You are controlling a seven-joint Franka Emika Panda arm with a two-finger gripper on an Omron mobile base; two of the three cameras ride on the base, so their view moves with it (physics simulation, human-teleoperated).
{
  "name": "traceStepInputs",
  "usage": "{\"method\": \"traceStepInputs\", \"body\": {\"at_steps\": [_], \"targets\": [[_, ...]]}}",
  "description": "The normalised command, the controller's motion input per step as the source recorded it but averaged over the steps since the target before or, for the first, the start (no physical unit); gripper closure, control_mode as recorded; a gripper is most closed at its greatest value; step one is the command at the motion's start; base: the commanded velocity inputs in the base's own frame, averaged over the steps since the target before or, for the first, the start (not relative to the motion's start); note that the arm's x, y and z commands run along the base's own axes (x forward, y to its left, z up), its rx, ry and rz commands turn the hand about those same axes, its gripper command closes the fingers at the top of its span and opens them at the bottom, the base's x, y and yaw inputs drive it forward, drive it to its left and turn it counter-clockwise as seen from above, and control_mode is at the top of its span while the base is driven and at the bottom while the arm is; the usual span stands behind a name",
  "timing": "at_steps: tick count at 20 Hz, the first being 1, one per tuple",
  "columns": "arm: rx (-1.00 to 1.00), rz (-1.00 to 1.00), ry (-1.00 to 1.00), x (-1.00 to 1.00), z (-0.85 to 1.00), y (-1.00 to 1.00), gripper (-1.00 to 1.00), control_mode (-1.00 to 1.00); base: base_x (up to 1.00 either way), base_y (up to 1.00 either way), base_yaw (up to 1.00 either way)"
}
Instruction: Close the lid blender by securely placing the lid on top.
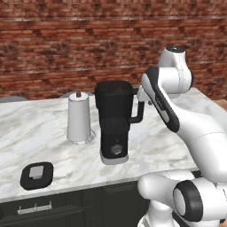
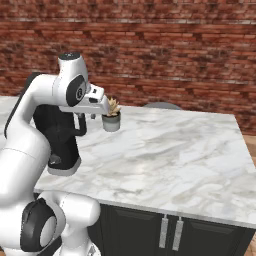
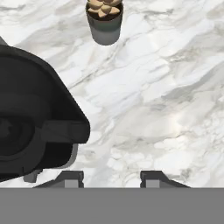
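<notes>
In the left base view, the blender (image 1: pixel 115 122) is seen upright near the middle of the marble counter (image 1: pixel 44 128), its jar open at the top and its handle turned toward the arm. The lid (image 1: pixel 37 175) lies flat on the counter well to the left of the blender and nearer the front edge, apart from everything else. A white-grey cylinder (image 1: pixel 80 119) with a dark red knob stands just left of the blender. The arm's hand is tucked behind the blender's handle side, so its fingers are not made out here.

In the right base view, the gripper (image 2: pixel 86 116) is held high, just beside the blender's (image 2: pixel 60 137) handle side, with the hand turned downward. A small potted plant (image 2: pixel 111 118) stands on the counter just beyond the blender, behind the hand.

In the hand view, the blender's (image 3: pixel 30 118) jar rim and handle are seen from above at the left, and the potted plant (image 3: pixel 104 22) beyond it. The two finger tips (image 3: pixel 70 178) are set wide apart with nothing between them; bare marble lies below. The lid is judged not yet collected, so a reach across the blender to its far left side would be called for first.
</notes>
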Motion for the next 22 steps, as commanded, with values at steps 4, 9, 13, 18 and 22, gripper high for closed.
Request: {"method": "traceStepInputs", "body": {"at_steps": [4,9,13,18,22], "targets": [[0.0,0.0,0.0,-0.04,0.0,0.02,-1.0,-1.0,0.0,0.0,0.0],[-0.02,0.0,-0.07,-0.51,-0.05,0.14,-1.0,-1.0,0.0,0.0,0.0],[-0.01,0.0,-0.11,-0.97,-0.03,0.34,-1.0,-1.0,0.0,0.0,0.0],[0.0,0.0,0.0,-0.29,-0.02,0.28,-1.0,-1.0,0.0,0.0,0.0],[0.0,0.0,0.03,-0.01,-0.01,-0.02,-1.0,-1.0,0.0,0.0,0.0]]}}
